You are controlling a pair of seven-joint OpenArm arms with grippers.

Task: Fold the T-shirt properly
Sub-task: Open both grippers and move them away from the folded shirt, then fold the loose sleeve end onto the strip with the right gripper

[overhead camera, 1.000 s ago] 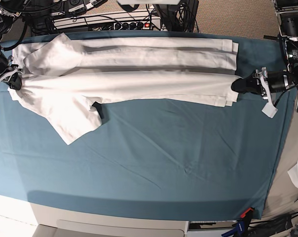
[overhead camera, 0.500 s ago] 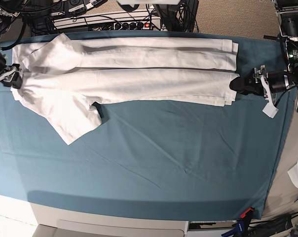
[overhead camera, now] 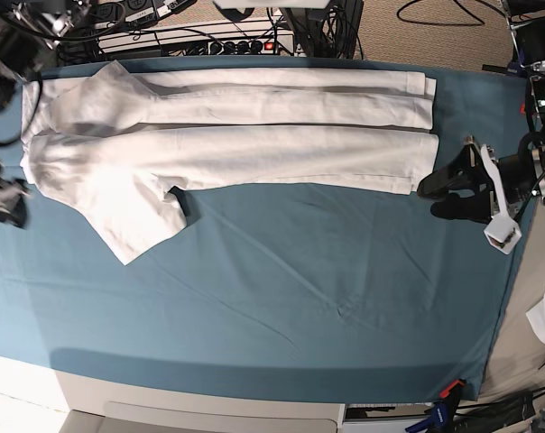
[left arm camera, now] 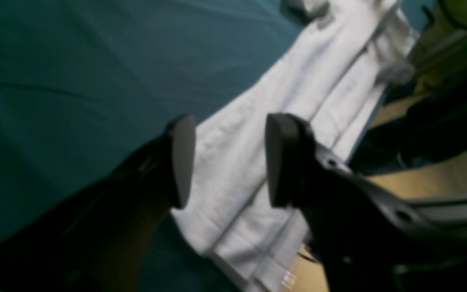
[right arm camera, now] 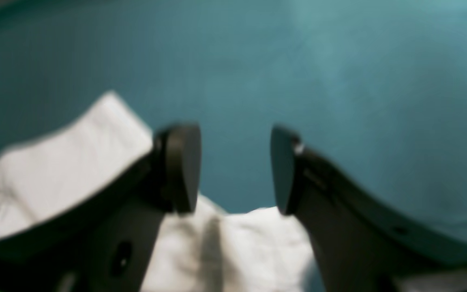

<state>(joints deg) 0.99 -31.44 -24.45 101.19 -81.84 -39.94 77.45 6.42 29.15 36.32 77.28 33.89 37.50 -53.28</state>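
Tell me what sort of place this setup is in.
Probably a robotics lab bench: a teal cloth table cover carries a plain white cotton T-shirt, while power strips and cables crowd the far edge.

I'm holding my left gripper (left arm camera: 229,162) w/ jaws partly open, nothing btwn them, hovering over the end of the white T-shirt (left arm camera: 310,101). Shirt is lying folded lengthwise in long layers, running diagonally twd the top right across the teal table cover (left arm camera: 75,73). Pic is looking blurry
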